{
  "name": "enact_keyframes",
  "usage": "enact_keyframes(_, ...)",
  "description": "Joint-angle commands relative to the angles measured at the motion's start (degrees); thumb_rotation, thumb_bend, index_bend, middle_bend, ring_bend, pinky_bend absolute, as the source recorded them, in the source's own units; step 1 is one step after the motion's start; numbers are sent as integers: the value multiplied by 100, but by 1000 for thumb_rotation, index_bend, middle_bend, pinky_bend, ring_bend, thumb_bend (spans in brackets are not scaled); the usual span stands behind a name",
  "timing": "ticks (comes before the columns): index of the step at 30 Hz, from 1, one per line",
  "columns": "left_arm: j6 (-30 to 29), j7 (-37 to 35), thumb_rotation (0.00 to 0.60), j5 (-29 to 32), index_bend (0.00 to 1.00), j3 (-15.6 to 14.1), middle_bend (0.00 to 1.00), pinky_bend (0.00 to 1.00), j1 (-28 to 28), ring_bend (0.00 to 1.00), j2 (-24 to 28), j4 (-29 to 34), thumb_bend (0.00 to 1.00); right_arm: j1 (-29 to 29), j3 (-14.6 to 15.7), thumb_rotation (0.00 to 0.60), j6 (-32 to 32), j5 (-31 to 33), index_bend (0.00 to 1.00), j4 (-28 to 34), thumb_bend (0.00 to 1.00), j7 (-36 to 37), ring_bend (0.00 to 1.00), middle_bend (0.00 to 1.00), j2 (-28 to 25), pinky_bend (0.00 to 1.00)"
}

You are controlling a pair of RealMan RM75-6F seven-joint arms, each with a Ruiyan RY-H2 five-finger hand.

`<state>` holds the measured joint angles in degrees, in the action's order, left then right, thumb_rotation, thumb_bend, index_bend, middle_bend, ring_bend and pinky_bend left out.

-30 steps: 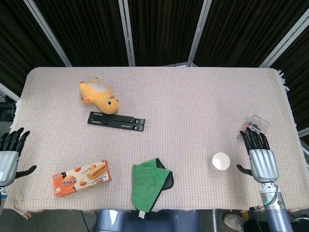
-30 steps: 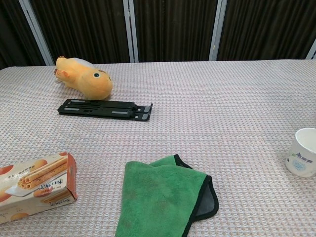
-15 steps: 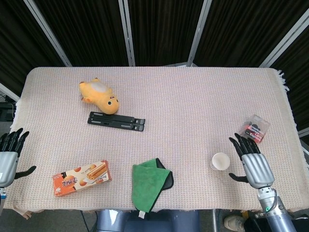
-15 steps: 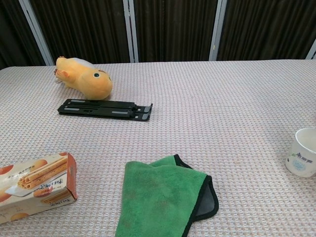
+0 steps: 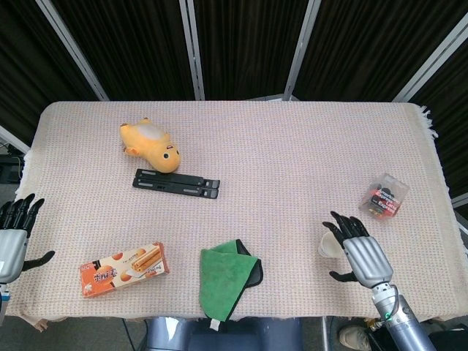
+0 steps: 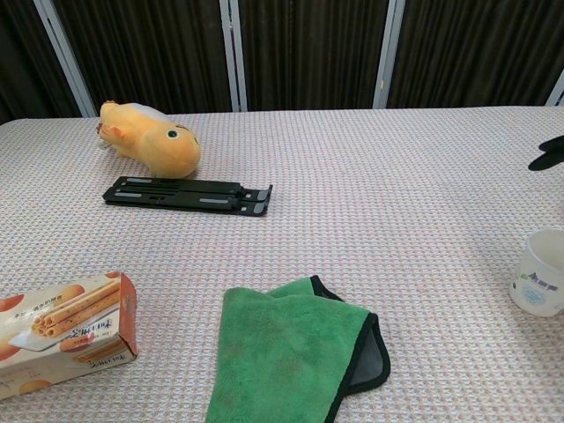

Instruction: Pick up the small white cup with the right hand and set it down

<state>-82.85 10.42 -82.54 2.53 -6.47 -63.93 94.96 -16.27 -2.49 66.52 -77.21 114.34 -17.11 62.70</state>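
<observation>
The small white cup [image 6: 539, 272] stands upright near the table's right front; in the head view the cup [image 5: 327, 245] is partly covered by my right hand [image 5: 358, 252]. That hand hovers over the cup with its fingers spread and holds nothing. In the chest view only its dark fingertips [image 6: 550, 152] show at the right edge, well above the cup. My left hand [image 5: 12, 238] hovers at the table's left edge, fingers apart and empty.
A yellow plush toy [image 5: 151, 145] and a black folding stand [image 5: 176, 183] lie at the back left. A snack box [image 5: 123, 268] and a green cloth [image 5: 229, 275] sit near the front edge. A small clear packet [image 5: 384, 196] lies right of centre.
My right hand has moved left and toward the front, from beside the cup to over it. Its fingertips now enter the chest view. The cup and left hand have not moved.
</observation>
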Motion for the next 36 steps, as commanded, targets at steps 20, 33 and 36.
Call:
enact_keyframes(20,16,14,600,9,0,4,0,0,-8,0,4,4,0,-608,-124,600,-522,1558,261,-429,119,-958,0,0,549,0)
enact_keyframes(33,31,30,600,25,0,8,0,0,-15,0,7,15,0,-767,-167,600,-488,1926,354,-690,184,-1083,0,62,778,0)
enact_keyframes(36,31,31,600,26,0,9,0,0,-15,0,8,18,0,-787,-165,600,-475,1979,358,-756,184,-1089,0,64,817,0)
